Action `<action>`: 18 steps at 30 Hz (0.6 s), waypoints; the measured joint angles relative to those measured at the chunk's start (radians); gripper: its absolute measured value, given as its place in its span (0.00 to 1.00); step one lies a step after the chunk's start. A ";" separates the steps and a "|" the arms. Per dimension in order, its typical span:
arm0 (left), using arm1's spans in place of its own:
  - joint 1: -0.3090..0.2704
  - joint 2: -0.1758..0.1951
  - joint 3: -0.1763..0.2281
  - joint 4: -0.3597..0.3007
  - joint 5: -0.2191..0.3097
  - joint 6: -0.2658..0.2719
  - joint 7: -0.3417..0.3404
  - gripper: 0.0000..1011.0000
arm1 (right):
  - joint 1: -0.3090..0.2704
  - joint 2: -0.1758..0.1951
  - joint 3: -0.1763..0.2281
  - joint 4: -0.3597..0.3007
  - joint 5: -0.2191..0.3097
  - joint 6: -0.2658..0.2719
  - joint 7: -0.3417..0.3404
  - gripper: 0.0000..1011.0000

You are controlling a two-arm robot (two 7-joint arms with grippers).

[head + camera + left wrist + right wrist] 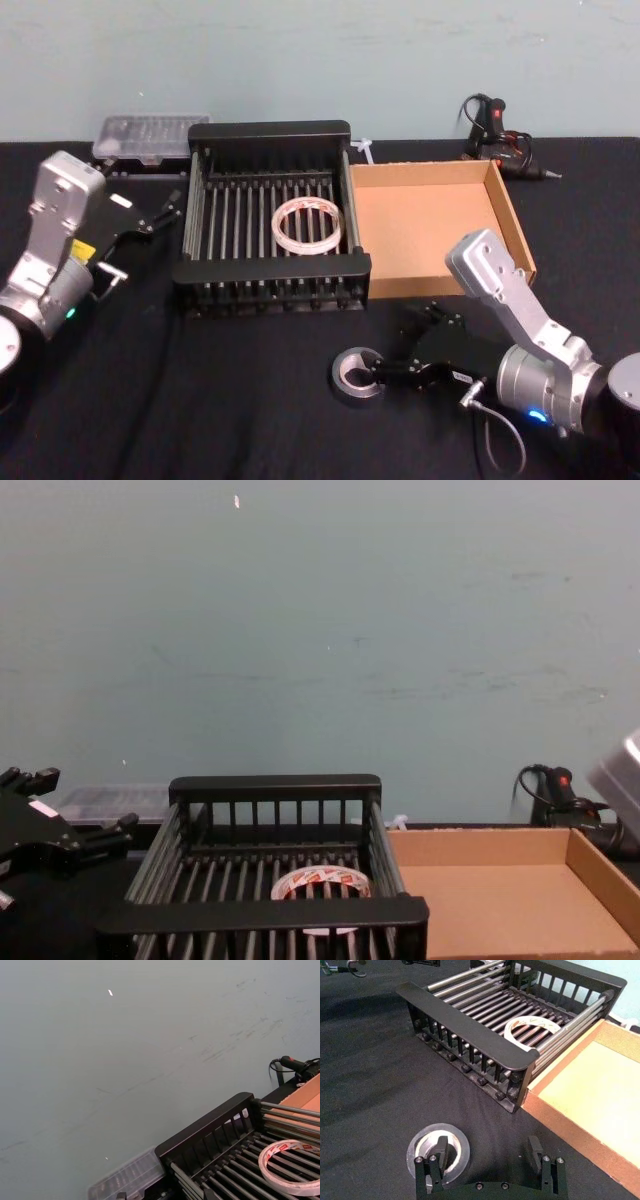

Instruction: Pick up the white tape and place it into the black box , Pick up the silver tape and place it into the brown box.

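The white tape (310, 225) lies flat on the slatted floor of the black box (270, 268), toward the side nearest the brown box (400, 240). From the chest camera the crate's near rim cuts off the lower part of the roll, so only its upper arc and red print peek over. In the left wrist view the same roll is clipped by the frame edge, and the crate itself runs out of frame.

Down on the black table (200, 400) sits the silver tape (355, 375), flat, in front of the crate's near right corner and well apart from the cardboard tray. The right tool (490, 1152) is over it with its fingers spread wide: in the right wrist view one finger (441, 1147) dips into the roll's centre hole, the other stands outside the roll above bare cloth, so part of the ring sits between them. Whether that inner finger touches the core is hard to make out. From the head camera the dark tool body covers the roll's right edge.

The brown box is right beside the crate, their walls touching or nearly so; its floor is bare cardboard.

The left tool (165, 212) hangs just left of the crate, level with its left wall. Its fingers are dark against the dark cloth, but they are spread wide.
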 joint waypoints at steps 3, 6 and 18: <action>0.000 0.000 0.000 0.000 0.000 0.000 0.000 0.99 | 0.004 -0.005 -0.004 0.004 -0.009 0.003 0.003 0.99; 0.000 0.000 0.000 0.000 0.000 0.000 0.000 0.99 | 0.006 -0.009 -0.007 0.008 -0.017 0.006 0.006 0.99; 0.000 0.000 0.000 0.000 0.000 0.000 0.000 0.99 | 0.009 -0.023 -0.016 0.023 -0.041 0.009 0.017 0.99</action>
